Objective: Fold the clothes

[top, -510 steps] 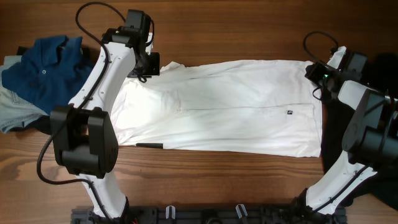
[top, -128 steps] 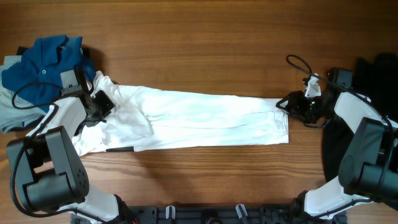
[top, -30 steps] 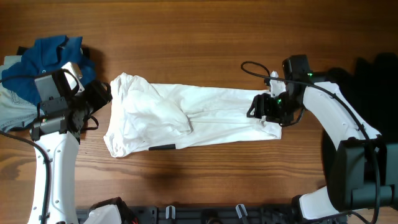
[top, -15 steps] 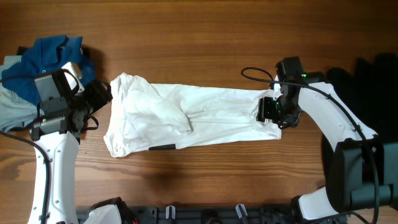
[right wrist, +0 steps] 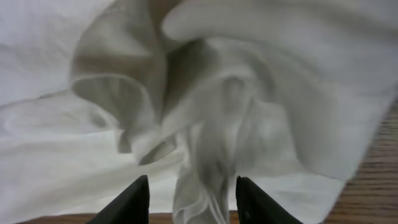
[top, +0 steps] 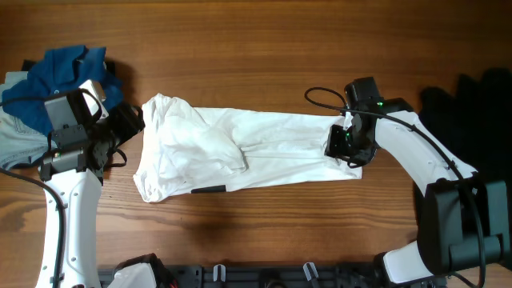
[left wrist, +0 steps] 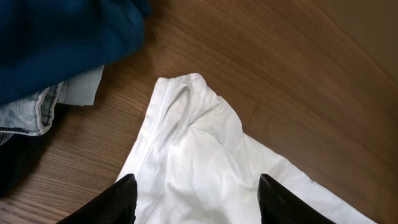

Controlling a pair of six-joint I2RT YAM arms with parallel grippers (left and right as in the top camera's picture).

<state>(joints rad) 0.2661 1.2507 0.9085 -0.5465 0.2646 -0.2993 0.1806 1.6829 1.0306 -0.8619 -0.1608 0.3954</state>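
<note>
The right gripper (right wrist: pixel 191 199) stands partly open over one end of the white shirt (top: pixel 264 148), with a bunched fold rising between its fingers. Whether they pinch it I cannot tell. The left gripper (left wrist: pixel 198 190) gapes wide and empty, the shirt's other end well below it.

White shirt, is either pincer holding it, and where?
Left pincer: open over the white shirt, holding nothing. Right pincer straddles a bunched fold at its right end; a firm grip cannot be told.
</note>
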